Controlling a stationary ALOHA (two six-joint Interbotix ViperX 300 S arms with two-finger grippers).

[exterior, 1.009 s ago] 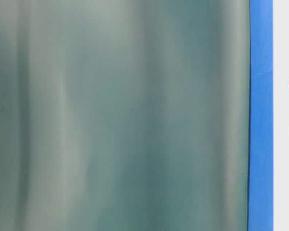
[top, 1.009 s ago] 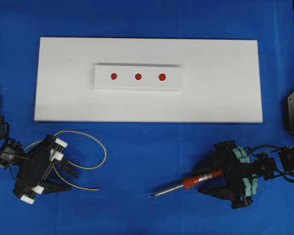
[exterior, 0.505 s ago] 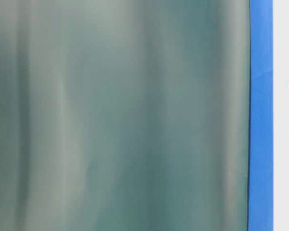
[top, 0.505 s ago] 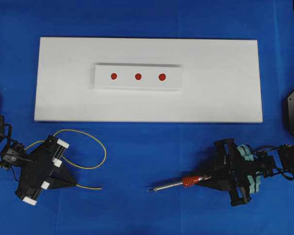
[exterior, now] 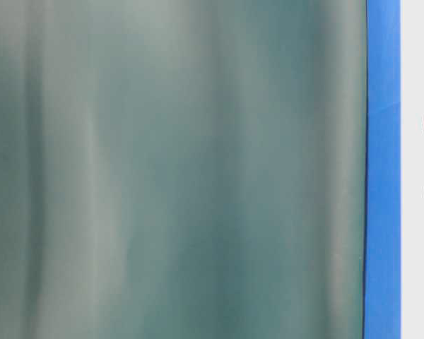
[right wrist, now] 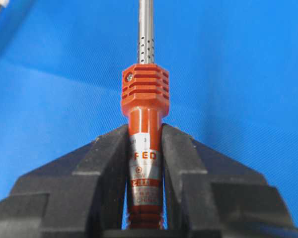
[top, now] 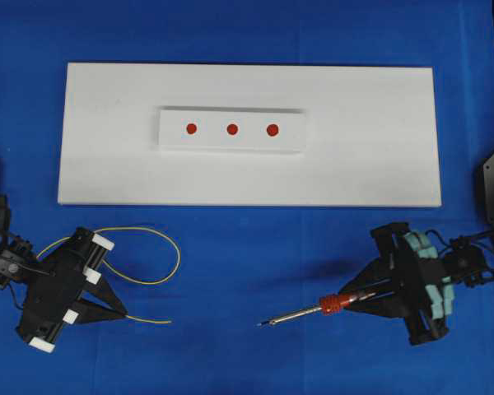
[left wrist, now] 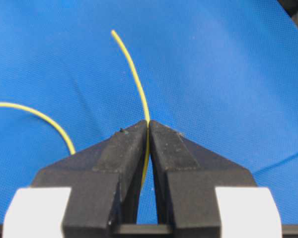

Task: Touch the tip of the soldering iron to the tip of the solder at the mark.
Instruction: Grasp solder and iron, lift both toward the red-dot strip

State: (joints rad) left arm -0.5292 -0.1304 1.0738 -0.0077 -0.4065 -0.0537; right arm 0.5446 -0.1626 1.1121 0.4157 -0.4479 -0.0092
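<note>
Both jaws closed, left gripper (left wrist: 148, 130) pinching solder (left wrist: 134, 74), right gripper (right wrist: 145, 136) clamping soldering iron (right wrist: 145, 106)

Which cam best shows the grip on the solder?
Left wrist view: the left gripper has both fingers pinched on the solder, its free end curving ahead over blue cloth. Overhead shows the whole loop but the pinch is tiny. Table-level is blocked by a blurred grey-green surface; right wrist shows only the soldering iron.

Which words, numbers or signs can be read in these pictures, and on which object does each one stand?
"FED" or "RED", first letter partly hidden: on the silver label of the soldering iron handle, held in the right gripper.
"3": above it, same label.
Smaller lines below: too blurred to read.
The three red marks: plain dots, no text.
</note>
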